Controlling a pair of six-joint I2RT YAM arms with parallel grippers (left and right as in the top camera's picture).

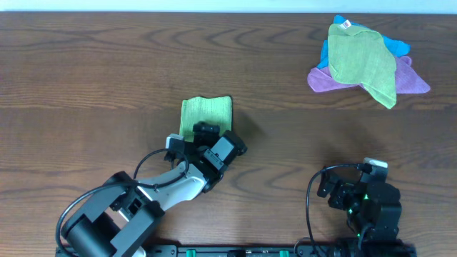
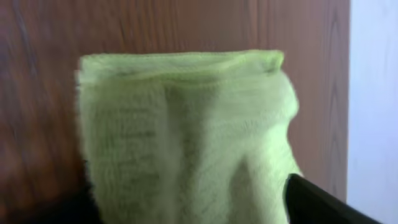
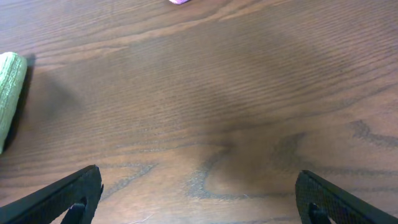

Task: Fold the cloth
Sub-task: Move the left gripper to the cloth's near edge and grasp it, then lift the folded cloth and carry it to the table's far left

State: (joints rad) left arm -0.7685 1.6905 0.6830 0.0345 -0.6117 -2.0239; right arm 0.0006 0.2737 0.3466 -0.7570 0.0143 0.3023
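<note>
the cloth lies a little left of the middle of the bench, about midway between the front edge and the back edge. it is not spread flat: it shows as a small, thick rectangle, and in the left wrist view you can see more than one layer stacked along its far edge. so i judge that at least one fold is made, and the step in hand is the start of another fold

your left pincer sits over the near edge of the cloth. only one finger is clear, far to the lower right of the left wrist view, so the jaws look spread apart, with the cloth between them and not pinched. the view is blurred and i say this with some care

your right pincer is wide apart and holds nothing. it hangs over bare wood near the front right corner, well apart from the cloth, and only the rounded side of the cloth shows at the left border of its view

in the back right corner there is a pile with an olive cloth on top of a purple cloth and a blue cloth. leave these alone

for the next move, i think you should close the left pincer on the near edge of the cloth and fold it over. then look from above whether the edges are even, and press or square them if they are not
</note>
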